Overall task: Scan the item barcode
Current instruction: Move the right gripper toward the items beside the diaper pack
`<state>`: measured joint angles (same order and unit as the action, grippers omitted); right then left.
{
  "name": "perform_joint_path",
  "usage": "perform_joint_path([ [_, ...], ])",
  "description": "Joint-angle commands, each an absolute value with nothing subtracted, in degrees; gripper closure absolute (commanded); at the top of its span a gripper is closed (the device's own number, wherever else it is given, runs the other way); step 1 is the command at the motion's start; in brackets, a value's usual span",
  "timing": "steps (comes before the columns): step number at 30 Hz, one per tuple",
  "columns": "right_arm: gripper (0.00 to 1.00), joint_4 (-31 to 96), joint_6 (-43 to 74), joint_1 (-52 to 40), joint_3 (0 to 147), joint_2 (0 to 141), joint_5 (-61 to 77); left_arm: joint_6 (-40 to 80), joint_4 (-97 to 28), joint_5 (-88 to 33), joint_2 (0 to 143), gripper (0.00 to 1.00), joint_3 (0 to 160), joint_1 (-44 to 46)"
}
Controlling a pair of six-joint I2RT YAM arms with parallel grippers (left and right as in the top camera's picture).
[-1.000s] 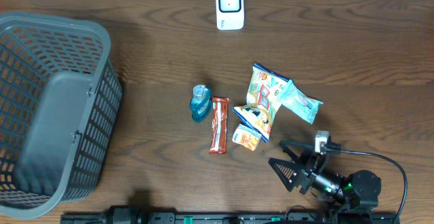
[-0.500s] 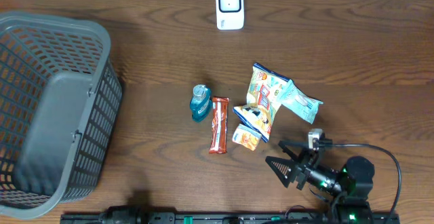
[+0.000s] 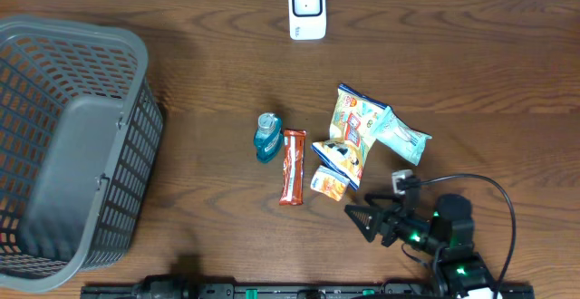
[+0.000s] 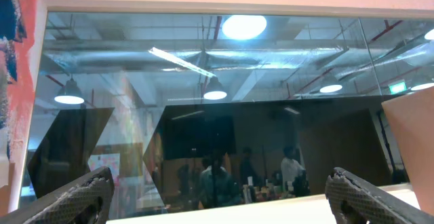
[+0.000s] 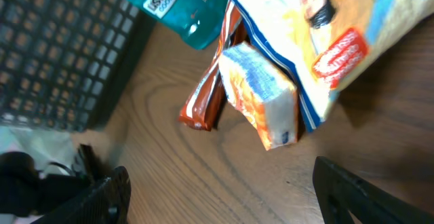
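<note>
so I reckon the one to grab is the pouch (image 5: 261, 102); it sits a bit right of the table's middle, toward the front edge, tucked against the lower end of the snack bag (image 3: 352, 127), with the bar (image 3: 291, 168) just beside it on the other side; it's small and orange with a pale blue-and-white panel, puffy in the middle and flat at the ends; no barcode shows in either view, so I can't tell which face it's on; my guess is it's very light, soft and crinkly, probably a bit slick, and whatever's inside could crush if squeezed hard; I'd pinch it across the narrow body or by a flat sealed end, gently, and keep the fingers off the wide faces so the code isn't covered; the right gripper (image 5: 222, 173) is low by the front edge, aimed at the pouch, jaws spread with nothing between them; the left gripper (image 4: 220, 183) is spread wide too, empty, its camera just staring at a window; the scanner (image 3: 307, 9) is way off at the middle of the far edge, well apart from the pile; the basket (image 3: 136, 72) hugs the left edge
</note>
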<state>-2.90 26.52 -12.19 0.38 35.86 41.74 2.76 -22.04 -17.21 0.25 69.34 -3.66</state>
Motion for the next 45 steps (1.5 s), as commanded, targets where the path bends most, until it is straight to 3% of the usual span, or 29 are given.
perform_joint_path([
  [1, 0.19, -3.6, 27.5, -18.9, 0.3, 36.8, 29.2, 2.3, -21.7, -16.7, 0.2, 0.01, 69.2, -4.0],
  [6, 0.26, -5.7, 27.9, -25.1, 0.3, 37.3, 21.8, 2.3, -21.7, -16.7, 0.2, 0.01, 69.2, -4.0],
  [19, 0.26, -19.7, 28.3, -26.0, 1.7, 49.6, 19.2, 2.2, -21.7, -16.7, 0.2, 0.01, 69.2, -4.0],
  [22, 0.31, -10.1, 26.4, -26.0, 10.2, 51.5, 21.3, 2.2, -21.7, -16.6, 0.2, 0.01, 69.2, -4.0],
  [25, 0.32, 8.3, 21.3, -26.0, 21.7, 51.3, 18.2, 2.2, -21.7, -16.6, 0.2, 0.01, 69.2, -4.0],
  [31, 0.12, 34.5, 17.5, -25.9, 44.5, 51.4, 3.5, 2.2, -21.7, -16.6, 0.2, 0.01, 69.1, -4.0],
  [34, 0.01, 39.9, 17.5, -25.9, 52.9, 51.4, -0.4, 2.2, -21.7, -16.6, 0.2, 0.01, 68.6, -4.0],
  [42, 0.01, 42.4, 15.6, -25.9, 57.8, 50.7, 1.6, 2.2, -21.5, -16.6, 0.2, 0.01, 68.5, -4.0],
  [45, 0.09, 44.7, 15.9, -26.0, 55.7, 51.8, 3.8, 2.2, -21.5, -16.6, 0.2, 0.01, 68.5, -4.0],
])
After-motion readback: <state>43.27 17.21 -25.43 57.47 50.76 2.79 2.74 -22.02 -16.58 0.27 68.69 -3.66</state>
